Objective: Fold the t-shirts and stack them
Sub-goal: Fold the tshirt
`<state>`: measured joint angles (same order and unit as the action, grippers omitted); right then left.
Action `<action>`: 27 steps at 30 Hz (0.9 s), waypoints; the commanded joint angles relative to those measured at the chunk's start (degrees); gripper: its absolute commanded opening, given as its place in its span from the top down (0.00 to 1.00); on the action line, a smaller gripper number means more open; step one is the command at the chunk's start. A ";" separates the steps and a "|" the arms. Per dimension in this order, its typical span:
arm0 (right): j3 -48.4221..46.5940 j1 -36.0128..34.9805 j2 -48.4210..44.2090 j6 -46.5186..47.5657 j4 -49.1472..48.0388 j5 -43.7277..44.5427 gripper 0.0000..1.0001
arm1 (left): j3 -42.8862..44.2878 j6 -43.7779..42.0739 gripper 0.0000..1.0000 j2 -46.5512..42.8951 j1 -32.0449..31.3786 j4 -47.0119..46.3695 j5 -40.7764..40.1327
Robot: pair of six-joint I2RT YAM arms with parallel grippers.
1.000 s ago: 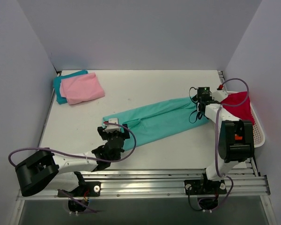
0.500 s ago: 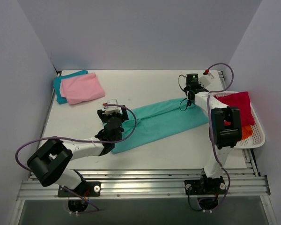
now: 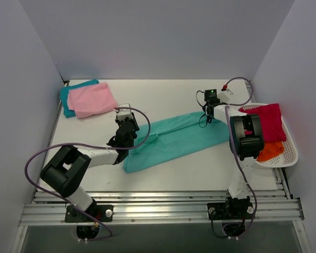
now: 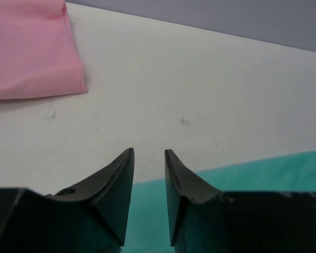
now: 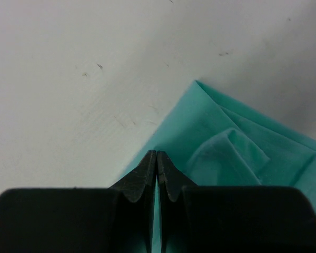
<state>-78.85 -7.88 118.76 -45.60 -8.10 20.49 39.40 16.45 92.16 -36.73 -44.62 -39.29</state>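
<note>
A mint green t-shirt (image 3: 174, 138) lies as a long diagonal strip mid-table. My left gripper (image 3: 127, 125) hovers low over its left far edge (image 4: 263, 171). Its jaws (image 4: 149, 152) stand a narrow gap apart, with nothing visibly between the tips. My right gripper (image 3: 207, 115) is shut at the shirt's far right corner (image 5: 237, 153). A sliver of green cloth shows between its closed fingers (image 5: 156, 153). A folded pale pink t-shirt (image 3: 92, 99) (image 4: 26, 47) lies on a teal blue one (image 3: 68, 95) at the back left. Crimson (image 3: 266, 118) and orange (image 3: 268, 151) t-shirts sit in the basket.
A white basket (image 3: 289, 153) stands at the table's right edge. Grey walls close in the left, back and right sides. A metal rail (image 3: 158, 208) runs along the near edge by the arm bases.
My left gripper moved farther back to the shirt's left far edge and its jaws narrowed. My right gripper moved left from beside the basket to the far corner and shut.
</note>
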 commanded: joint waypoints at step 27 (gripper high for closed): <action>27.00 -16.47 -36.93 -10.21 12.93 18.62 0.99 | 6.66 7.10 0.79 9.61 1.49 1.38 17.40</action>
<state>-50.87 -24.69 82.21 -54.85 1.61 34.52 44.27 21.50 100.36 -35.46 -43.59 -26.04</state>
